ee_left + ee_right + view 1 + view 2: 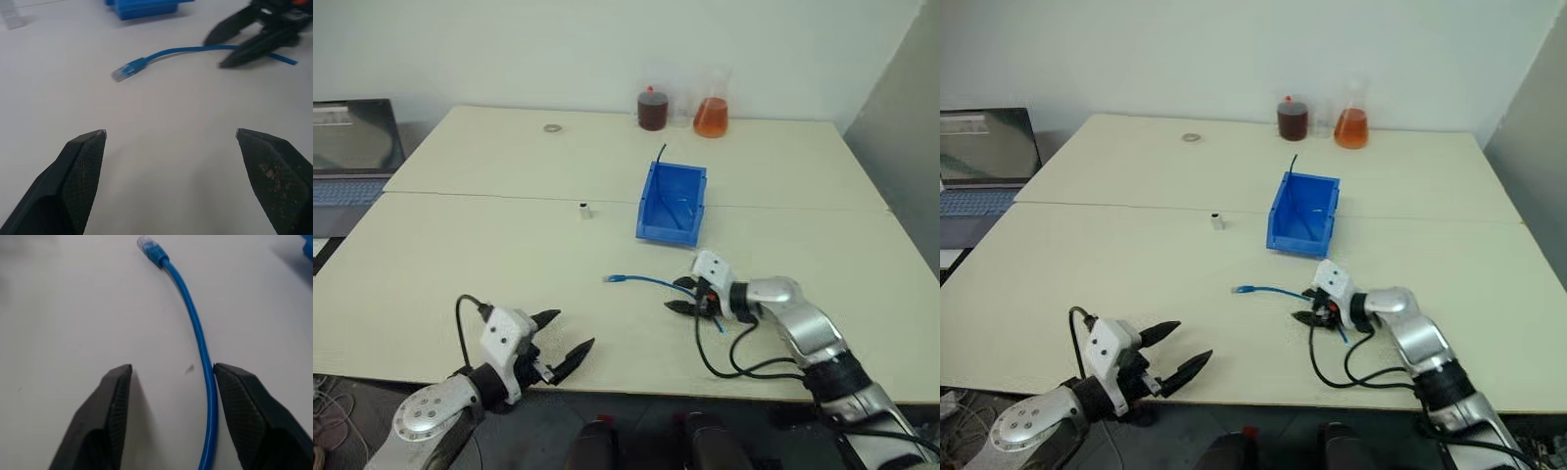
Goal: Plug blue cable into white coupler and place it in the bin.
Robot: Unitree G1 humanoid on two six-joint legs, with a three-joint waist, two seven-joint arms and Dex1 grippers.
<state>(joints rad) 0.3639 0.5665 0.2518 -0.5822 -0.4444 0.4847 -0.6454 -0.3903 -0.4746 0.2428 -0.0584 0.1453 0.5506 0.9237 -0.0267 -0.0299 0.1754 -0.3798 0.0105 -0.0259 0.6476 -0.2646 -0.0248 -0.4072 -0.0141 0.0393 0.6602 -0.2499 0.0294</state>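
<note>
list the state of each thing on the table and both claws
blue cable: loose on the table, unplugged, running between the right claw's fingers
white coupler: alone on the table, nothing plugged in
bin: on the table, no coupler or blue cable inside
left claw: open, holding nothing
right claw: open around the cable

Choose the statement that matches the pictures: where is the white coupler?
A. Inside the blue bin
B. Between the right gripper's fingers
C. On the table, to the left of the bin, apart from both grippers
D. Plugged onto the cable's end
C: the white coupler stands alone on the table, left of the bin, while the blue cable has a bare plug end.
</note>
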